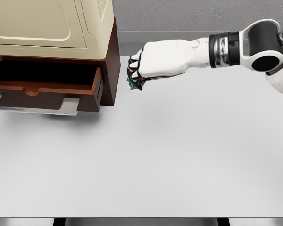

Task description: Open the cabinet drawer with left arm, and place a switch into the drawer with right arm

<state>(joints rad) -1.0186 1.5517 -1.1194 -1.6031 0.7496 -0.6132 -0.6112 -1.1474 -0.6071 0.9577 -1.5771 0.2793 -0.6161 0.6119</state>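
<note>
The right hand (140,70) enters from the right edge on a white arm and hangs above the table (155,160), its fingers (134,69) curled tight around a small dark object with a bluish glint at its lower edge; this is judged to be the switch (132,84), though most of it is hidden inside the fist and its shape cannot be confirmed. The hand is clenched on that object, knuckles facing left. Immediately to the left of the fingertips stands the dark wooden side wall of the cabinet (114,66), close to the hand but not touching it. Further left and slightly lower, the drawer (47,92) is pulled out, its dark interior open from above and its front panel toward the camera. A cream-coloured appliance (47,26) sits on the cabinet top, above and left of the hand. The left hand is not visible. The drawer-opening step appears complete; the step in hand is judged to be carrying the switch to the drawer. To do it well, the hand should clear the cabinet side wall by passing in front of it toward the camera, then travel left until the fist is over the open cavity. The fist should be lowered inside the drawer rim before the fingers release, so the switch drops a short way and does not bounce out or land on the front panel.
</note>
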